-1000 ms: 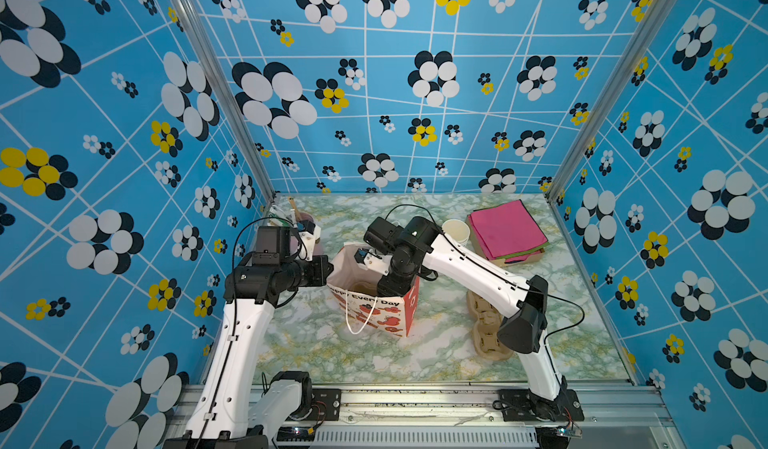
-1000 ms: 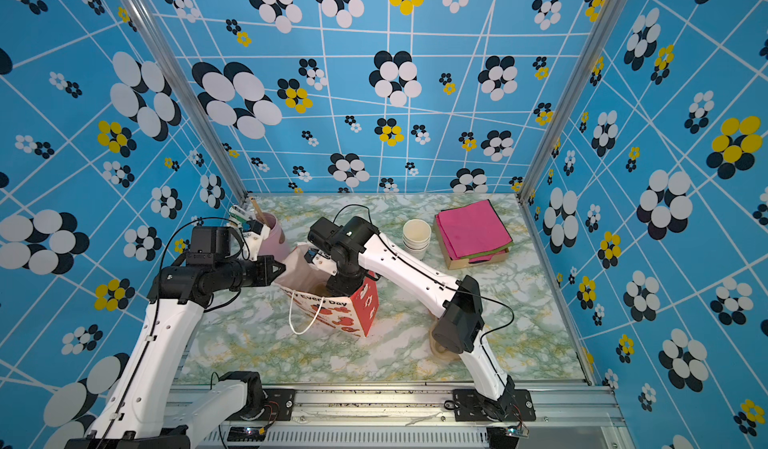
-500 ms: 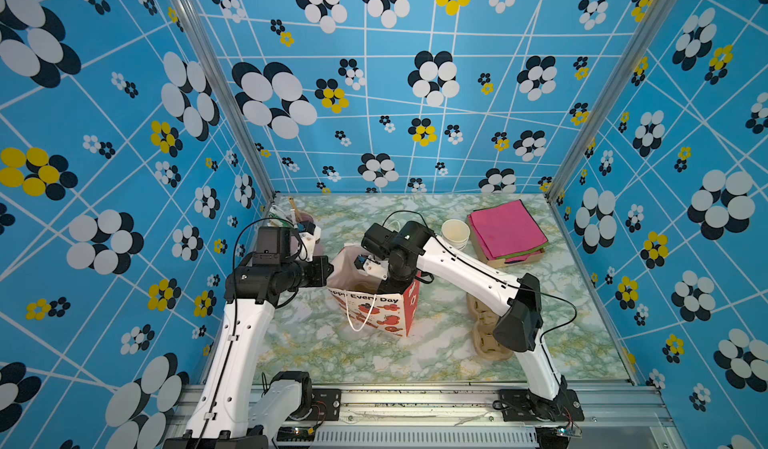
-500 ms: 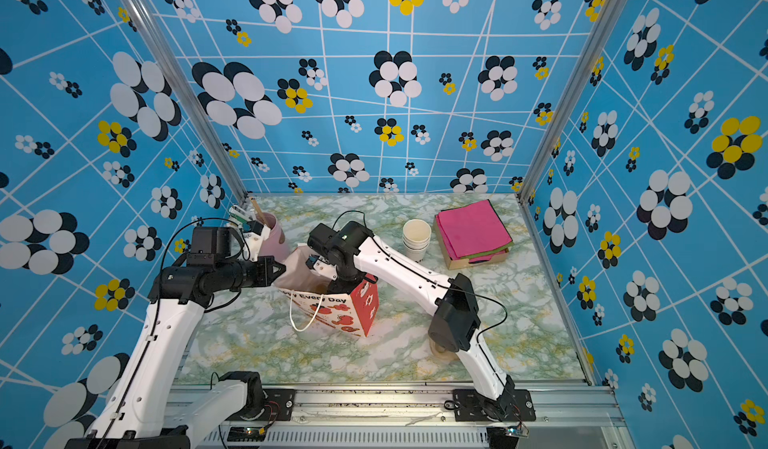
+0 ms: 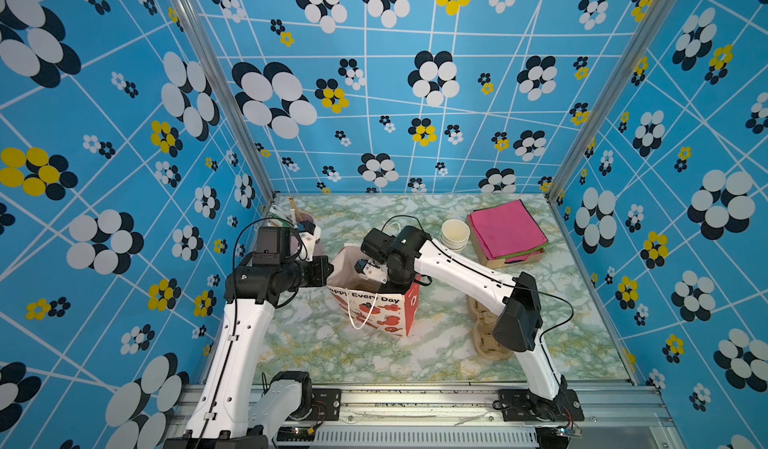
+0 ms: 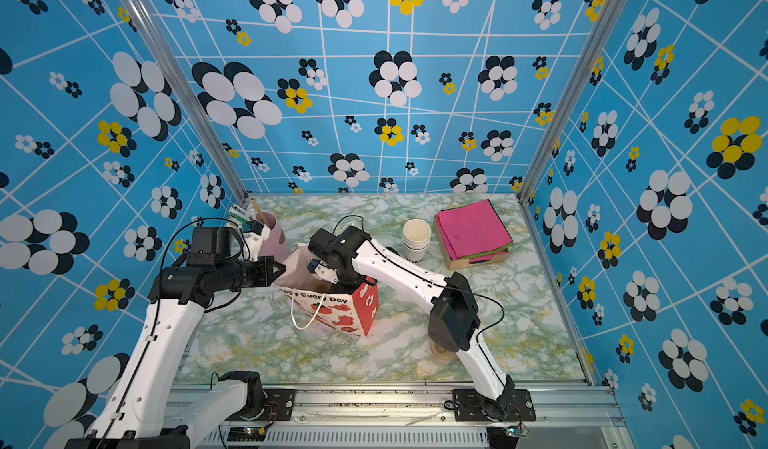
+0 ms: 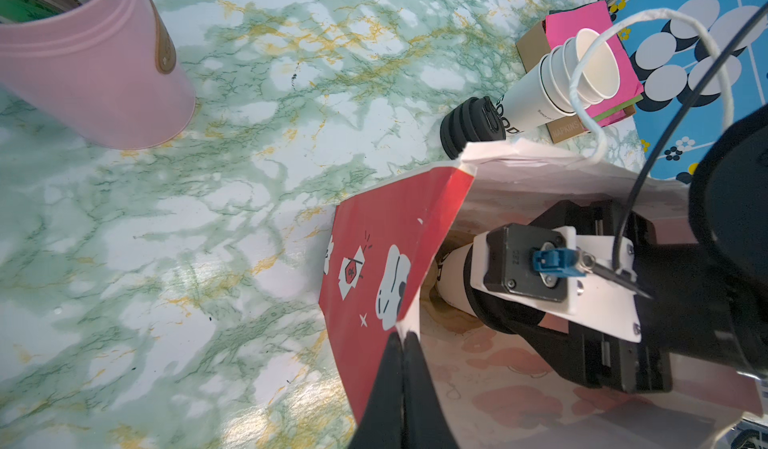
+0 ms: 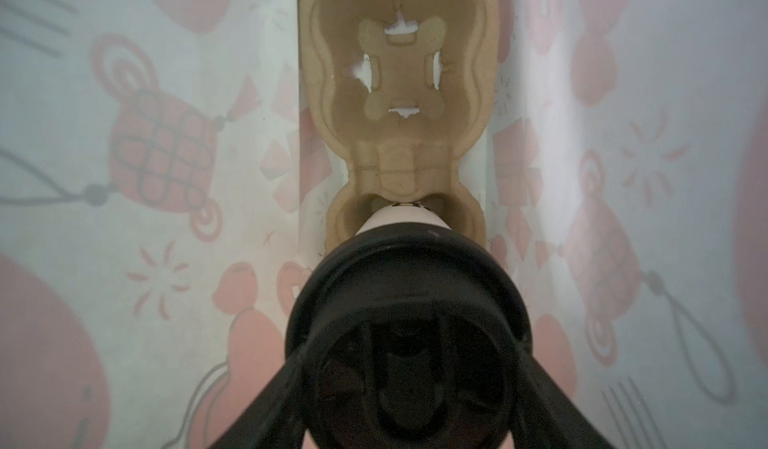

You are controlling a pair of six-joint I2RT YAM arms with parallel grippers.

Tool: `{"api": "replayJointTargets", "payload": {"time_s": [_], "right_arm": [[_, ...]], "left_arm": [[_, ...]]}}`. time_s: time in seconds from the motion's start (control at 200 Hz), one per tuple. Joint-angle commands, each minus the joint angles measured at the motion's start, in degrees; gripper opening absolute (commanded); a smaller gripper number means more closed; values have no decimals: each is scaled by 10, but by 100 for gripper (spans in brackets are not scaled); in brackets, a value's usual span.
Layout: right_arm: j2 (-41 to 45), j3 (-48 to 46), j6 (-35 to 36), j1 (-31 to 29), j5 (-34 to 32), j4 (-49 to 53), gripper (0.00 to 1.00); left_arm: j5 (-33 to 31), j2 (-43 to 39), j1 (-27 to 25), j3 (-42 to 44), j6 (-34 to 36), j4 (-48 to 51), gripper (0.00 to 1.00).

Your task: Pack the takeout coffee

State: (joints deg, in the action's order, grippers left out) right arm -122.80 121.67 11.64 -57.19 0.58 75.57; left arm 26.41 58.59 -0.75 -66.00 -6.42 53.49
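Observation:
A red and white paper bag stands open in the middle of the table. My left gripper is shut on the bag's rim at its left side. My right gripper reaches down inside the bag, shut on the takeout coffee. Its black lid fills the space between the fingers, and the white cup points at the near well of a brown cup carrier on the bag's floor. Whether the cup touches the carrier I cannot tell.
A stack of lidless white cups and a stack of black lids stand behind the bag. A box of pink napkins lies at the back right. A pink tumbler stands at the back left. Brown carriers lie under my right arm.
My right gripper has gone a little further down into the bag with the coffee. The left gripper has stayed on the rim.

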Motion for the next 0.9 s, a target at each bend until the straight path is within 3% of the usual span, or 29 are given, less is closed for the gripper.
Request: {"api": "replayJointTargets", "payload": {"time_s": [0.0, 0.894], "right_arm": [[-8, -15, 7, 3, -10, 18, 52], [114, -150, 49, 3, 34, -117, 54]], "left_arm": [[1, -4, 4, 17, 5, 15, 5], [-1, -3, 4, 18, 6, 15, 5]]}}
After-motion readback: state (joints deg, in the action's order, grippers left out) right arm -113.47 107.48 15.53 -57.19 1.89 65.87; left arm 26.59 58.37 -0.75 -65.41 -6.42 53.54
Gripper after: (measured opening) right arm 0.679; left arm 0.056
